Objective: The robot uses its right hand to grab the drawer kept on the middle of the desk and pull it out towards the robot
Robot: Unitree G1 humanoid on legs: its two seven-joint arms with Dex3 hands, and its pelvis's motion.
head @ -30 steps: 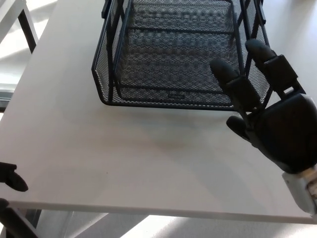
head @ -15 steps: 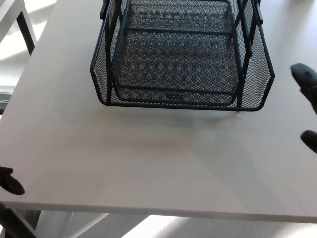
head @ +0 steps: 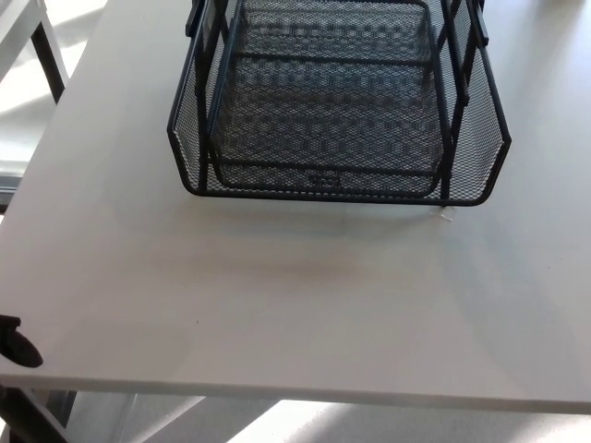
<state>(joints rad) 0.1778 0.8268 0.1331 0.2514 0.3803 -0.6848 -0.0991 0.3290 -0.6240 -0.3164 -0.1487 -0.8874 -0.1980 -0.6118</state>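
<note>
My right hand is out of sight, so I cannot tell how far it is open or whether it holds anything. Of my left hand (head: 17,343) only a dark tip shows at the desk's near-left corner; its fingers I cannot judge. The black wire-mesh drawer (head: 325,111) sits inside its black mesh tray frame (head: 189,138) toward the far middle of the white rectangular desk (head: 277,305), its long axis running away from me, its front lip facing me. My right side is where my right hand has just drawn back to.
</note>
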